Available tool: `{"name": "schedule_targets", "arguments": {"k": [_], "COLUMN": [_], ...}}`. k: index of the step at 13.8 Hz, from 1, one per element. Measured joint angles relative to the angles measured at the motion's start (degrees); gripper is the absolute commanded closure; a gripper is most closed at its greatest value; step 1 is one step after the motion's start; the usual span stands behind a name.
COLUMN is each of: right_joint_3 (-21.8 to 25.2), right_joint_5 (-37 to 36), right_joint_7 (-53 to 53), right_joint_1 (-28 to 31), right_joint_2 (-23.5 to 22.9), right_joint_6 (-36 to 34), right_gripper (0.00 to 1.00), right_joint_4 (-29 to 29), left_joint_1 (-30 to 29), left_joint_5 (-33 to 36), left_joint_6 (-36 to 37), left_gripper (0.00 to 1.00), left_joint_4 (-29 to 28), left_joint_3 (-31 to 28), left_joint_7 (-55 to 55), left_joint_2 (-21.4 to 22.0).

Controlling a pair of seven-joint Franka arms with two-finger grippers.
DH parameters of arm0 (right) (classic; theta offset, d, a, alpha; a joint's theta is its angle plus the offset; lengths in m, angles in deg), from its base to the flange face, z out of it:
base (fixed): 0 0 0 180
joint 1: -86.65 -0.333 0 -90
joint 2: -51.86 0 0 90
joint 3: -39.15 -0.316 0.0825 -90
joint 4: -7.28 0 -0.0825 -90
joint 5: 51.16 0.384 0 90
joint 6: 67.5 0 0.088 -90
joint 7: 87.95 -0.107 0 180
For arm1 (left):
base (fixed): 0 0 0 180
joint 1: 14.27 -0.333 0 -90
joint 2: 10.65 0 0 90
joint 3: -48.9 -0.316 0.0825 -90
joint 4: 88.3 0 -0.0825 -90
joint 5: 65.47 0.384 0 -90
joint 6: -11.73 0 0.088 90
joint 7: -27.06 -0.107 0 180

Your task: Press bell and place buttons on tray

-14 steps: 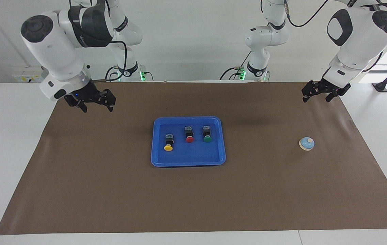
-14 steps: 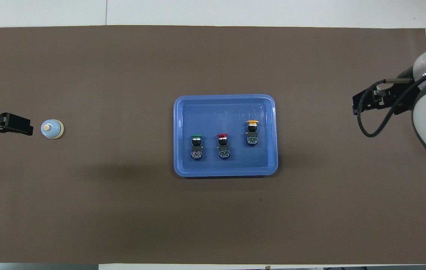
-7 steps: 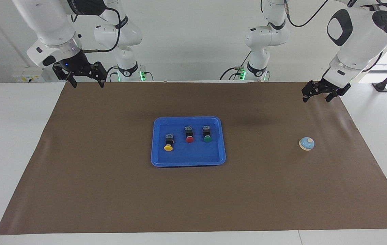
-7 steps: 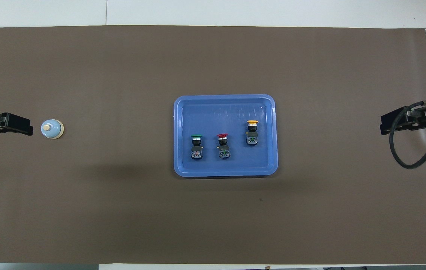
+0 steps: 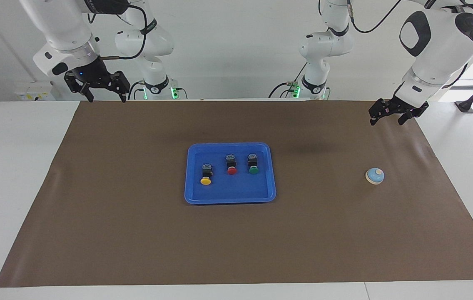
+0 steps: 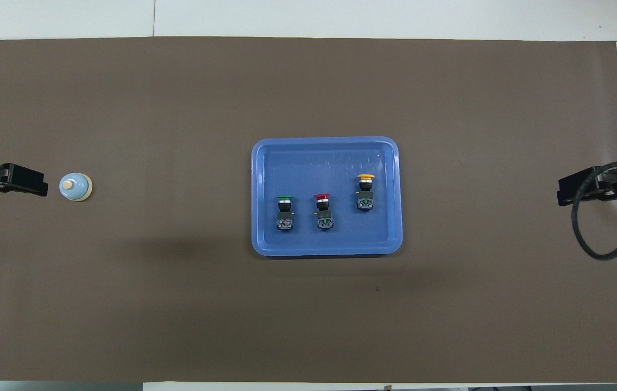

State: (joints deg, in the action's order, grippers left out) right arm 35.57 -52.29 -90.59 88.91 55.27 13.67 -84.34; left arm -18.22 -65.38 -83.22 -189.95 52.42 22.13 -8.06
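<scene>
The blue tray (image 5: 230,196) lies mid-mat with all three buttons lying in it: yellow (image 5: 205,180), red (image 5: 231,170) and green (image 5: 253,169). In the overhead view the tray's rim (image 6: 325,142) encloses the green (image 6: 284,209), red (image 6: 323,209) and yellow (image 6: 365,190) buttons. The light-blue bell (image 5: 374,176) stands alone on the mat toward the left arm's end. My left gripper (image 5: 386,121) hangs open and empty above the mat's edge at the left arm's end, apart from the bell. My right gripper (image 5: 107,99) is raised over the mat's edge at the right arm's end, open and empty.
A brown mat (image 5: 136,233) covers most of the white table (image 5: 11,175). Both arm bases (image 5: 315,87) stand along the table's edge at the robots' side. A black cable loop (image 6: 596,239) hangs from the right wrist.
The right gripper has risen and drawn back from over the mat to its edge at the right arm's end. The left arm, bell, tray and buttons have not moved.
</scene>
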Motion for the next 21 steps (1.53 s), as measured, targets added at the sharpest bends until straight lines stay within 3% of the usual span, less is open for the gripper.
{"name": "schedule_targets", "arguments": {"k": [21], "right_joint_3": [-0.34], "right_joint_5": [0.93], "right_joint_7": [0.06], "right_joint_1": [0.67], "right_joint_2": [0.18], "right_joint_6": [-0.04], "right_gripper": [0.00], "right_joint_4": [-0.03], "left_joint_1": [0.00], "left_joint_5": [0.00], "left_joint_6": [0.00], "left_gripper": [0.00], "left_joint_4": [0.00], "left_joint_3": [0.00], "left_joint_7": [0.00], "left_joint_2": [0.00]}}
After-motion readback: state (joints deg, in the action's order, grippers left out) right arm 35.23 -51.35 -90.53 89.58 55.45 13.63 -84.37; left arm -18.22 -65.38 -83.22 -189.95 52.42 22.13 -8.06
